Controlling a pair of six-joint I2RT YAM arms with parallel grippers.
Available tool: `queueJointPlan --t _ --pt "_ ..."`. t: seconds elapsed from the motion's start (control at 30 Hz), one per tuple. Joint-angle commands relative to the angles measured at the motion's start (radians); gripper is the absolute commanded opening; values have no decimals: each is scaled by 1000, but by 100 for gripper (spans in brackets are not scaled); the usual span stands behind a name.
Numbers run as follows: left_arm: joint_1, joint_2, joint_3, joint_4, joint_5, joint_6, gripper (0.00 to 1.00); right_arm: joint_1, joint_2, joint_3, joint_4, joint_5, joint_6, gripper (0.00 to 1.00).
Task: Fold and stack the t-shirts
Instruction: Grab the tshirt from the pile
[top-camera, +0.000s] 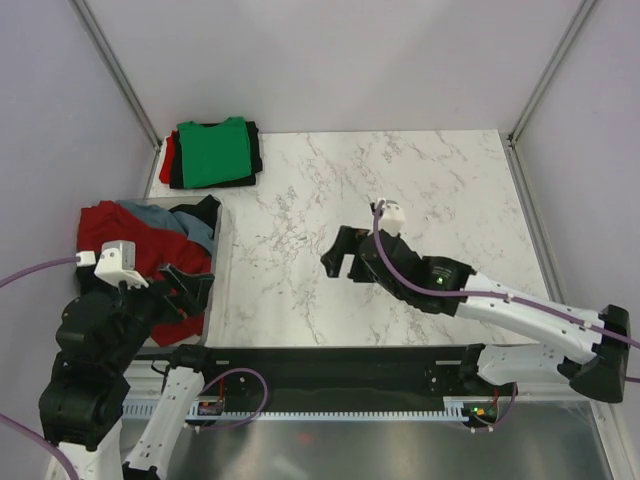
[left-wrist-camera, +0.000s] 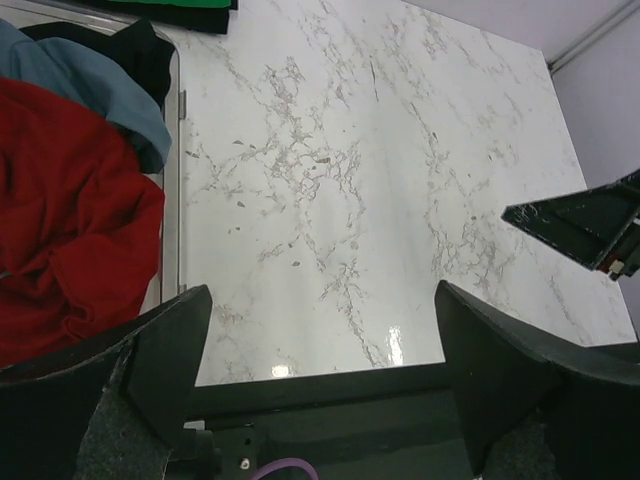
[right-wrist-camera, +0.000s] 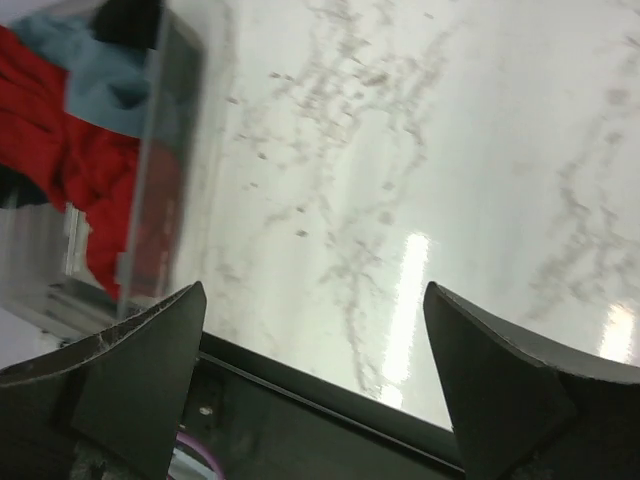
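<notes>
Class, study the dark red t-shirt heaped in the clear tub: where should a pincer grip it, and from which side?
Probably best grip a raised crumpled fold on the dark red t-shirt, coming from above: the clear tub walls it in, and bunched cloth gives a ridge to pinch. The open left pincer is nearest.

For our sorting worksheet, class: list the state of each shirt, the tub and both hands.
green t-shirt, folded atop stack
clear plastic tub, holds unfolded shirts
dark red t-shirt, crumpled in tub
grey-blue t-shirt, crumpled in tub
left hand, open, empty
right hand, open, empty
</notes>
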Motion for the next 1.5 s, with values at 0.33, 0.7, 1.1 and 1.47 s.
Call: queueJointPlan --t 0.33,0.7,1.1,1.47 --pt "3 139 -340 156 -375 -249 98 -37 -285 -265 -189 60 44 98" --pt "228 434 -263 282 -525 -236 100 -37 -326 -270 -214 8 35 98" --pt "554 630 -387 575 -136 -151 89 -35 -365 -341 -214 3 45 98" --pt "554 831 -398 642 -57 -127 51 -35 -368 -357 -220 8 51 98"
